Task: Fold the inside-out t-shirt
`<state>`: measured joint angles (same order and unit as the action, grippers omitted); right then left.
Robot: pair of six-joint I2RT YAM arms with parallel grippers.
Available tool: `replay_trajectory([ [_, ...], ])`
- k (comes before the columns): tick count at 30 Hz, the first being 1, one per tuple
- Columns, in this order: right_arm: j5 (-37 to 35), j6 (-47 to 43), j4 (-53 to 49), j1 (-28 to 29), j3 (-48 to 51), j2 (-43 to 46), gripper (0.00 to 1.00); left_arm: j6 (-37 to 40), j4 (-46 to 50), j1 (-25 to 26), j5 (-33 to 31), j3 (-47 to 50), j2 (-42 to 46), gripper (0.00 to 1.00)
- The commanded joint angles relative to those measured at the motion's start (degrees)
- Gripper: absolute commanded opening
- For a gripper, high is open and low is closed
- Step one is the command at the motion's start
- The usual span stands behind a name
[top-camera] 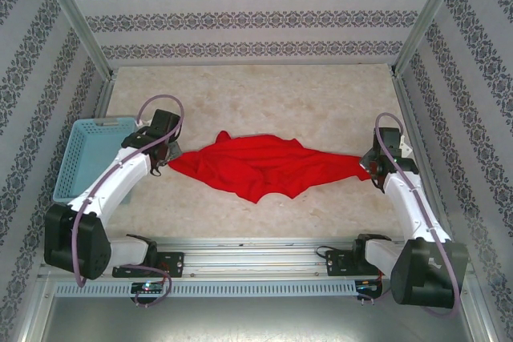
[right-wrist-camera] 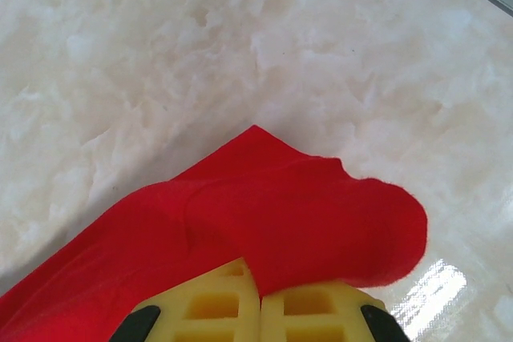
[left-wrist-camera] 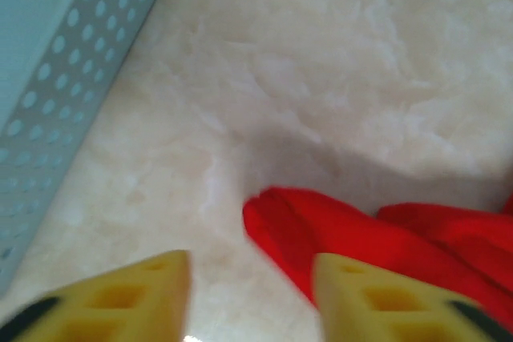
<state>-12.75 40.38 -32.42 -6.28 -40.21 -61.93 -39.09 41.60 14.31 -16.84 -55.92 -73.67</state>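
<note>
The soft, rumpled red t-shirt (top-camera: 268,166) lies stretched left to right on a glossy marbled table (top-camera: 321,94). The yellow left gripper (left-wrist-camera: 250,271) is spread beside its tip; the right gripper (right-wrist-camera: 260,287) pinches its right corner.

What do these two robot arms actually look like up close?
Both the left arm and right arm have white links, chunky black joints and a looping purple cable. The left gripper and right gripper have yellow, hollow-celled fingers with black trim.

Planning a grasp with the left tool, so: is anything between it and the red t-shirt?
Nothing visible does. The left tool is open, the edge of the t-shirt lies right at its fingers, and the basket sits off to one side.
</note>
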Motion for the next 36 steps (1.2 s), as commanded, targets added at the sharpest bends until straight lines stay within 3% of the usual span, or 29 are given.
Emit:
replay_trajectory([
  [1, -2.03, -1.29, -1.23, -0.48, -0.46, -0.91, 0.17, 0.57, 8.92, 4.76, -6.35, -4.13, 2.61, 0.62],
  [3, -1.97, -2.5, -2.59, -0.33, -1.49, -0.82, 0.33, 0.05, 10.89, 11.13, -8.9, -5.28, 2.96, 0.65],
  [6, -2.8, -4.12, -4.35, 2.3, -3.27, 0.16, 0.51, 1.06, 7.76, 21.75, -6.92, -5.18, 1.32, 0.7],
  [9, -1.53, -4.91, -4.76, 7.48, -4.56, 0.92, 0.6, 4.48, 0.54, 29.67, -3.18, -3.37, -2.54, 0.73],
  [13, 4.79, -2.84, -4.17, 13.91, -5.06, -1.85, 0.62, 9.43, -5.0, 36.06, 0.33, -3.86, -9.07, 0.76],
  [18, 12.72, 1.15, 0.34, 20.55, -3.65, -5.99, 0.66, 11.74, -8.38, 37.71, 3.88, -3.34, -13.2, 0.79],
  [24, 15.43, 4.03, 4.14, 25.87, -3.86, -11.17, 0.7, 11.93, -9.18, 37.73, -0.15, -2.17, -17.8, 0.82],
  [29, 14.77, 4.74, 4.47, 27.31, -5.29, -16.64, 0.7, 11.93, -10.09, 37.73, -3.98, -1.93, -21.21, 0.76],
  [33, 12.64, 5.66, 4.11, 28.0, -5.61, -18.91, 0.66, 11.95, -11.02, 36.7, -5.46, -1.91, -23.06, 0.64],
  [36, 10.38, 5.73, 3.73, 27.92, -5.33, -18.99, 0.49, 11.6, -11.35, 35.8, -6.99, -1.74, -22.96, 0.46],
])
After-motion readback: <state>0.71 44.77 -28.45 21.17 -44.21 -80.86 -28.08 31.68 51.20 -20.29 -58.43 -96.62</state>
